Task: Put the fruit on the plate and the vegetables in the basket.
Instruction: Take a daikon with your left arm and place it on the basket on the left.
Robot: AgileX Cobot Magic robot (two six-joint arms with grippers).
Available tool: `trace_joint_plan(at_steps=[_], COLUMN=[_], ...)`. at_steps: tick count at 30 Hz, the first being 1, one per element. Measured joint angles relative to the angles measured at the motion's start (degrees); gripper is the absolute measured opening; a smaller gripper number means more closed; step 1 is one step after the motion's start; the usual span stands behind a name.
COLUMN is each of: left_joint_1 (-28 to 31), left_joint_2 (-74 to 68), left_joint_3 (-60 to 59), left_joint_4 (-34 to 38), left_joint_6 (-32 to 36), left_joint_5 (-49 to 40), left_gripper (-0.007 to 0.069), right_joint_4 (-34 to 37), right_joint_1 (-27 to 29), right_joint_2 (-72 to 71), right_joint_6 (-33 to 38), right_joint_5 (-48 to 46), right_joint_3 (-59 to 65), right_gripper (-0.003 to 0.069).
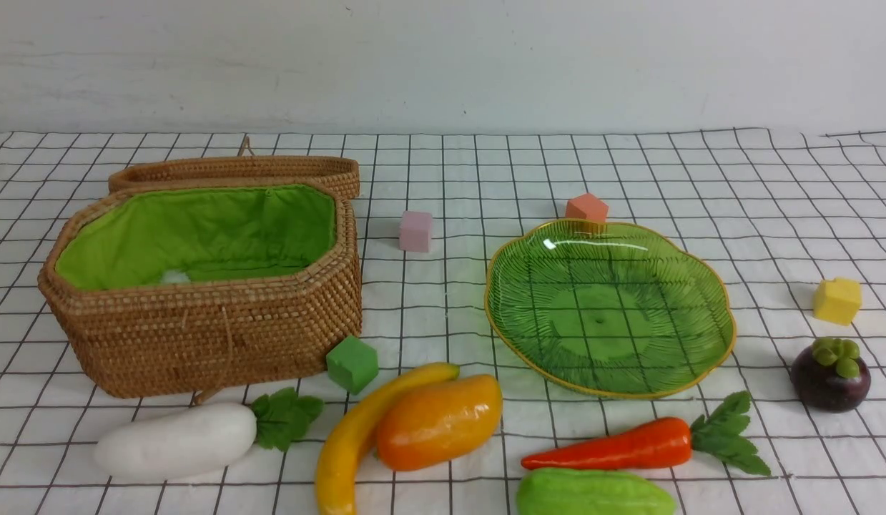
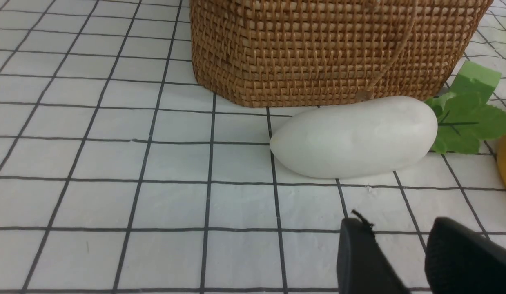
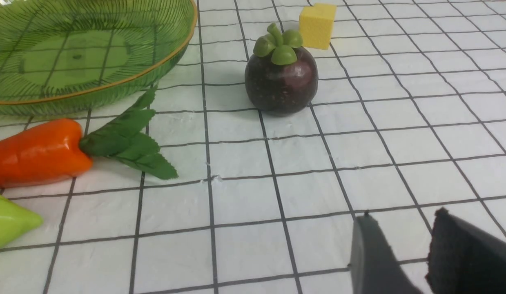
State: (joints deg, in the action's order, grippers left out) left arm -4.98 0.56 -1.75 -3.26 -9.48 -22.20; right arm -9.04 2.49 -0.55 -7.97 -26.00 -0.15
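Fruit and veg first: nothing has been sorted yet, so this is read as the very start of the job. All six toys are laid out on the white, black-gridded cloth surface (image 1: 771,214). The wide translucent green glass plate with the gold rim (image 1: 607,307) is bare. None of the veg can be made out in the big brown wicker basket with the bright green lining (image 1: 199,343). Its matching wicker lid (image 1: 235,170) is parked behind it, so it's open for loading.

The left jaws are seen parted with a clear gap, nothing held, low over the cloth. The white radish with green leaves (image 2: 353,136) lies on its side just ahead of them, with the basket wall right behind it. Whether those two touch can't be told.

The right jaws are parted likewise and empty. The round dark purple mangosteen with the green cap (image 3: 281,79) sits upright ahead of them, well apart. The orange carrot with green leaves (image 3: 36,153) is off to one side by the plate, and the tip of the bumpy light green cucumber (image 3: 10,218) is nearer. The long curved yellow banana (image 1: 357,436) and plump orange-yellow mango (image 1: 439,422) lie touching beyond the radish's leaves.

Next move, as a guess: the radish gets taken across its middle by the left jaws, lifted over the basket rim and let go inside. The mangosteen looks suited to the right jaws, but it's round and smooth, so a centred grip is called for or it could squirt out. The small green cube (image 1: 352,363) and small yellow cube (image 1: 837,300) should be left alone.
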Motion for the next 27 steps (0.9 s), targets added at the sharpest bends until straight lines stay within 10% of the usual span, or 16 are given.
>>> trace_joint_plan(at_steps=[27], left_joint_1=[0.00], left_joint_2=[0.00], left_joint_3=[0.00], left_joint_4=[3.26], left_joint_6=[-2.58], left_joint_5=[10.97], left_gripper=[0.0239], right_joint_4=[0.00], right_joint_1=[0.00], right_joint_2=[0.00], right_joint_6=[0.00], right_joint_5=[0.00], right_joint_3=[0.00], right_gripper=[0.0238])
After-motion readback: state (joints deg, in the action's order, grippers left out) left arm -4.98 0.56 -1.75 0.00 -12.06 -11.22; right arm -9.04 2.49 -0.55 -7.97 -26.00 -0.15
